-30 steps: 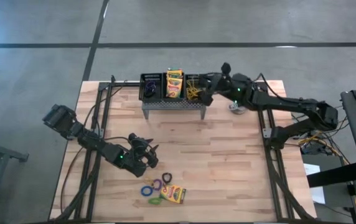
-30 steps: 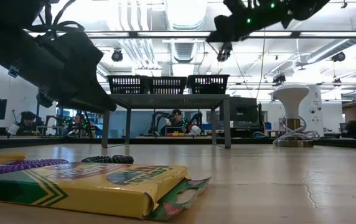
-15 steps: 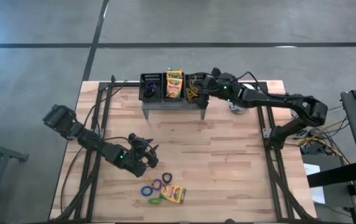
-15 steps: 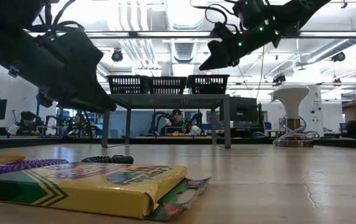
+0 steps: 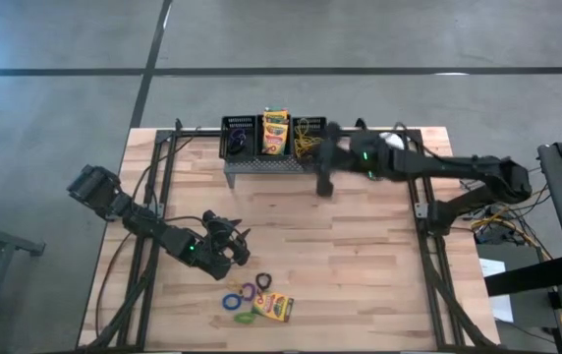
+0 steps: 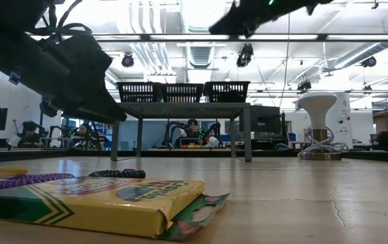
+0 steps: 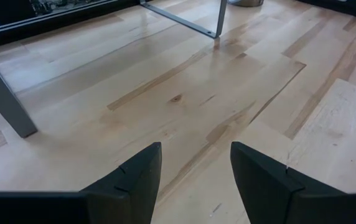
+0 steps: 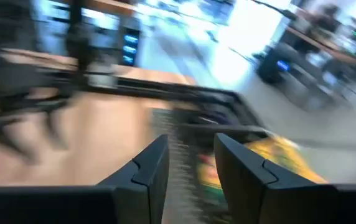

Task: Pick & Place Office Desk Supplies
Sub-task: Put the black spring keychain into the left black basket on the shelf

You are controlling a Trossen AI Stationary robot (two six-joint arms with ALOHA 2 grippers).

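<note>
On the wooden desk (image 5: pixel 360 256), a grey perforated stand (image 5: pixel 273 165) sits at the far edge and carries three black mesh bins (image 5: pixel 272 135) in a row. The middle bin holds yellow-and-green crayon boxes (image 5: pixel 275 130) standing on end; their printing is too small to read from above. The bin beside it toward the right arm holds a tangle of yellow loops (image 5: pixel 306 141), and the bin on the other side holds something dark that cannot be made out. Well away from the stand, near the desk's front edge, another crayon box (image 5: pixel 273 308) lies flat with coloured elastic loops (image 5: pixel 243 298) just beside it. In the low view this box (image 6: pixel 92 201) fills the foreground with its flap open, and its Crayola lettering is seen at a slant but can be read. The right gripper (image 5: pixel 322 183) hangs just in front of the stand, at the end nearest the yellow loops. In its wrist view its jaws stand partly apart with nothing between them, and a blurred bin with yellow in it lies beyond. The left gripper (image 5: pixel 230 239) is between the stand and the loose loops, closer to the loops. Its jaws (image 7: pixel 193 180) are about half open over bare wood, holding nothing.
</note>
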